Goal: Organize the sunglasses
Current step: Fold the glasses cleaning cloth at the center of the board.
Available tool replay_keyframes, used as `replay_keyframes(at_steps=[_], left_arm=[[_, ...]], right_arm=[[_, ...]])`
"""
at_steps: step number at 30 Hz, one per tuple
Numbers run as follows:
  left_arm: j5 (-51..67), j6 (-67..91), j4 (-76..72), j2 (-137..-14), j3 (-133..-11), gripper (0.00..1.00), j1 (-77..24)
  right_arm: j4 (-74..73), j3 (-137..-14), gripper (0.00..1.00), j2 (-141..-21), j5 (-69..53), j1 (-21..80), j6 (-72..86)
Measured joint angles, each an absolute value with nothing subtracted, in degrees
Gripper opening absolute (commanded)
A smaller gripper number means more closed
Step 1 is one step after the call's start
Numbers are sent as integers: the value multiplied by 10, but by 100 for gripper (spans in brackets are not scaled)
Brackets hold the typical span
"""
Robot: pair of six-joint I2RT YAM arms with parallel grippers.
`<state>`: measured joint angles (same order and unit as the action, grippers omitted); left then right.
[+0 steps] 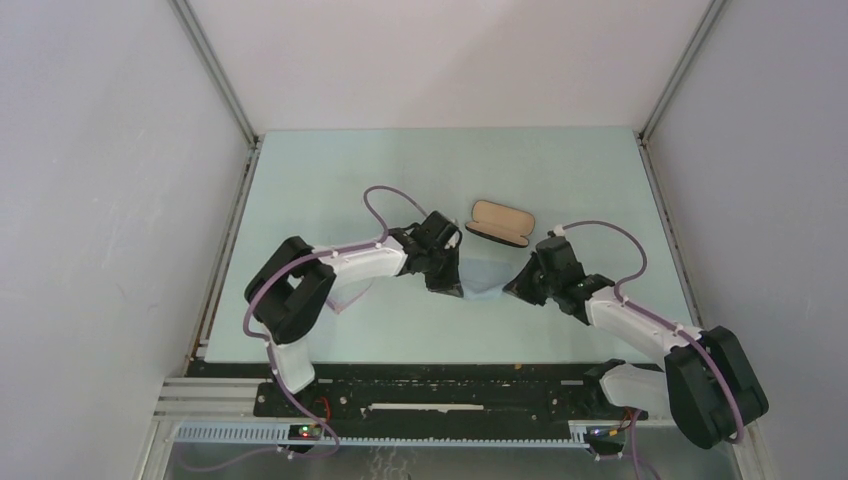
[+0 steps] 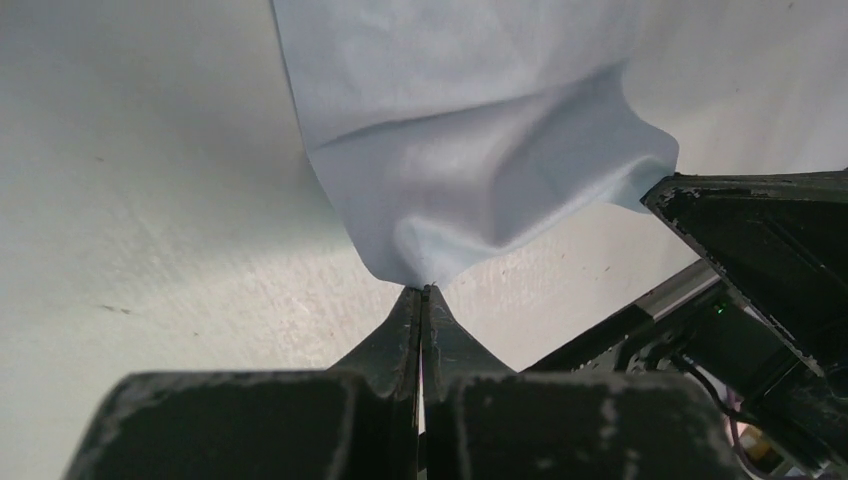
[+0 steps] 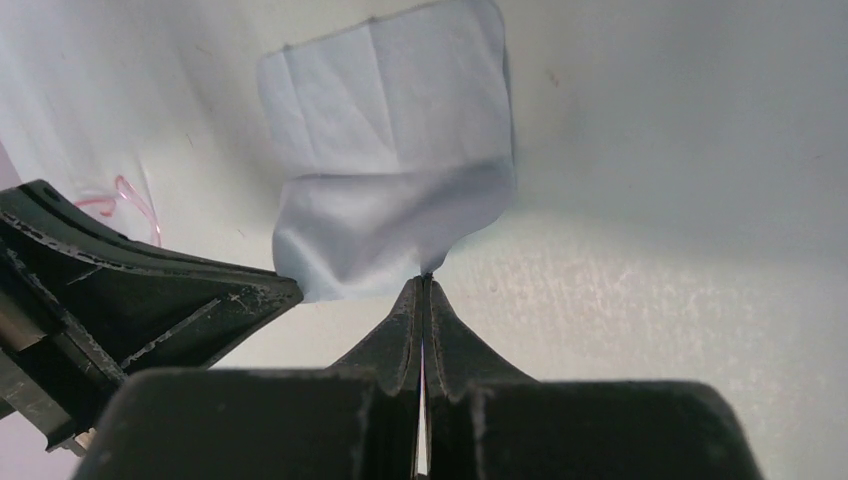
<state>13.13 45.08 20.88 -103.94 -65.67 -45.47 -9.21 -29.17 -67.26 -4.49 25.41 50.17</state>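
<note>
Between the 2 arms at mid-table, we hold the cloth [image 3: 390, 170]: the left gripper [image 2: 424, 290] and the right gripper [image 3: 424, 280] each pinch a near corner. The sunglasses [image 3: 128, 203] lie left of the cloth, past the left gripper, so the left arm is nearer. We cannot tell their long axis. The case [image 1: 499, 222] sits open on the far side.

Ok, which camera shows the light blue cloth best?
Right wrist: nearly the whole light blue cloth shows, creases included. Left wrist crops its upper part; the top view gives only a small, faint patch.
</note>
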Motion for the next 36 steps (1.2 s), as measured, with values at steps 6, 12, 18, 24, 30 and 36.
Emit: replay_keyframes(at_steps=[6, 12, 18, 24, 30, 36], left_arm=[[143, 456, 198, -1039, -634, 0, -464], [143, 460, 190, -1039, -633, 0, -464], [143, 466, 186, -1039, -633, 0, -463], [147, 474, 186, -1039, -633, 0, -461], [153, 476, 187, -1042, -635, 0, -452], [152, 476, 195, -1063, -664, 0, -439]], right_arm=[[-94, -274, 0, -673, -41, 279, 510], [-94, -269, 0, -673, -35, 279, 511], [-94, -269, 0, -671, -34, 266, 510], [-93, -269, 0, -670, -35, 246, 508], [-87, -270, 0, -674, -37, 243, 503], [-73, -287, 0, -704, -38, 239, 500]])
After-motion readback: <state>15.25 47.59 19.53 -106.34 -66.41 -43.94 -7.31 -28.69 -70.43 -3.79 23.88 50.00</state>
